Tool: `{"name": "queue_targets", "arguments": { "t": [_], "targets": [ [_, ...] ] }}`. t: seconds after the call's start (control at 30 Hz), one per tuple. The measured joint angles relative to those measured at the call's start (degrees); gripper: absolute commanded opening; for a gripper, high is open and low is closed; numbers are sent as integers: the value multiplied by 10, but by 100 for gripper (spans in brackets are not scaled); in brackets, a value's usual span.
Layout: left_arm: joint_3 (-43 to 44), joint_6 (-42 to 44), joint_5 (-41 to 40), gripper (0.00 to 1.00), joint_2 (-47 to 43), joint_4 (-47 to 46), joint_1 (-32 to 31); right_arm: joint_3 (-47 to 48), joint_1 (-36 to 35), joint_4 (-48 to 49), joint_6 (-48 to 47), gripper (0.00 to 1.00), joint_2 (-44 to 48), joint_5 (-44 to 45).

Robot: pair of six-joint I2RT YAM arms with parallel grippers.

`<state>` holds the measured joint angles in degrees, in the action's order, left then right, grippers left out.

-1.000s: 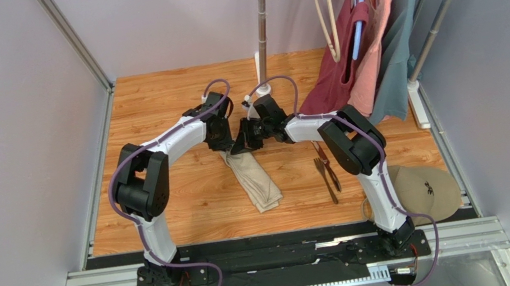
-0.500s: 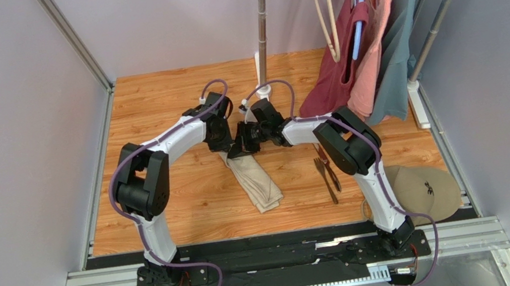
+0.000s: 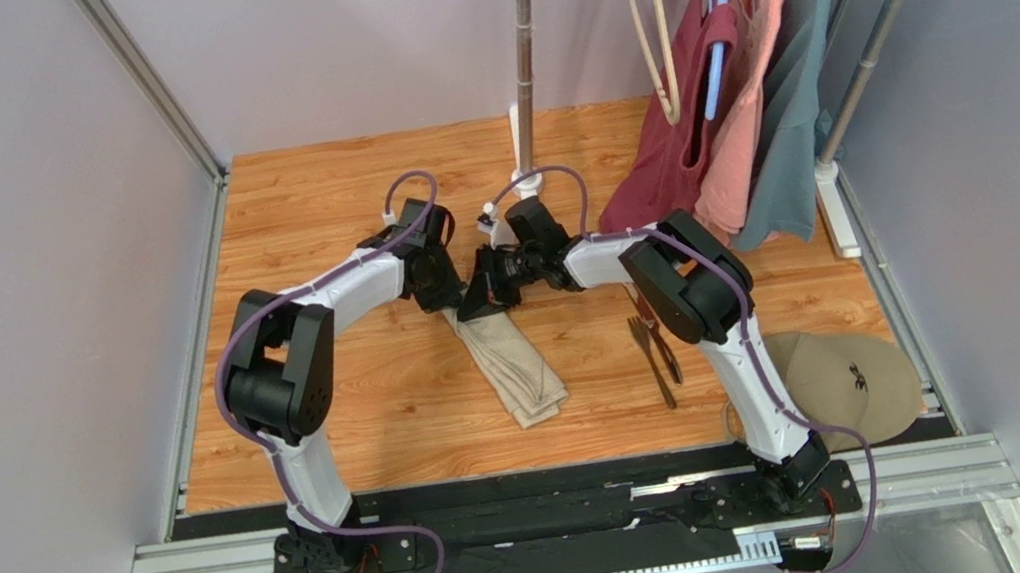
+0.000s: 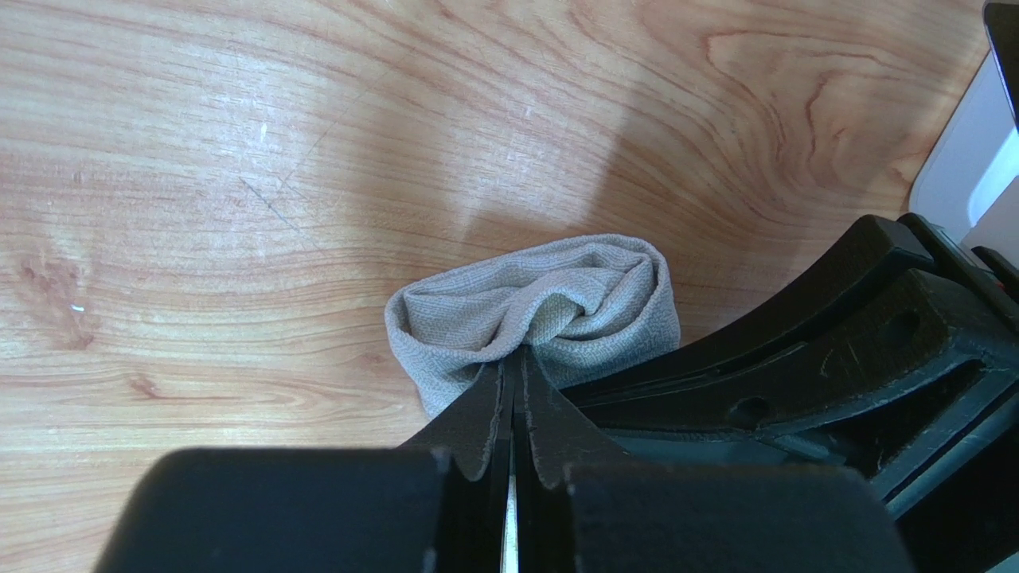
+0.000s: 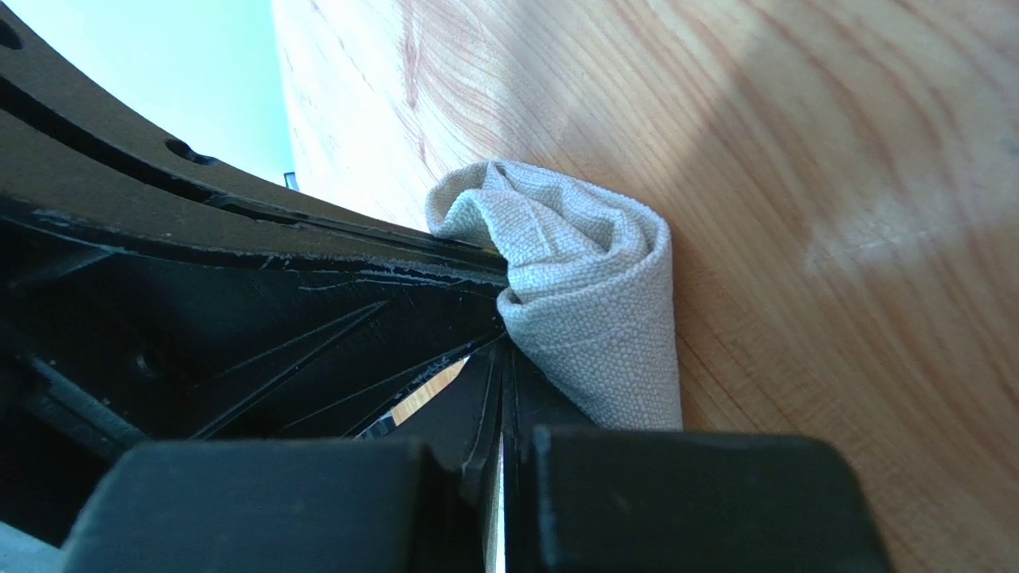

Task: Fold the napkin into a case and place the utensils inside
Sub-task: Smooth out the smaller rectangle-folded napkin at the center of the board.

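The napkin lies as a narrow folded beige strip on the wooden table, running from the middle toward the near edge. Its far end is bunched up where both grippers meet. My left gripper is shut on that end, and the cloth puckers at its fingertips. My right gripper is shut on the same end from the other side, where the napkin curls at its tips. The utensils, slim and dark brown, lie together on the table to the right of the napkin.
A tan cap sits at the near right corner. Maroon, salmon and grey-teal garments hang from a rack at the back right, and a metal pole stands at the back centre. Grey walls enclose the table.
My left gripper has closed on the napkin's far end. Both grippers have moved slightly down, and the right one has stayed shut on the cloth.
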<state>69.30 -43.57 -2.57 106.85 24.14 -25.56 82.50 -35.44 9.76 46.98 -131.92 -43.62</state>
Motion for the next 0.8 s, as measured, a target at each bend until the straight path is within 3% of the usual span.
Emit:
{"name": "queue_targets", "arguments": {
  "t": [0.33, 0.8],
  "targets": [
    [-10, -29, 0, 0, -6, -15, -9, -36, 5, -35, -14, 0, 65, 6],
    [-17, -34, 10, 0, -6, -29, -10, -54, -14, -26, -22, 0, 44, 0]
  ]
}}
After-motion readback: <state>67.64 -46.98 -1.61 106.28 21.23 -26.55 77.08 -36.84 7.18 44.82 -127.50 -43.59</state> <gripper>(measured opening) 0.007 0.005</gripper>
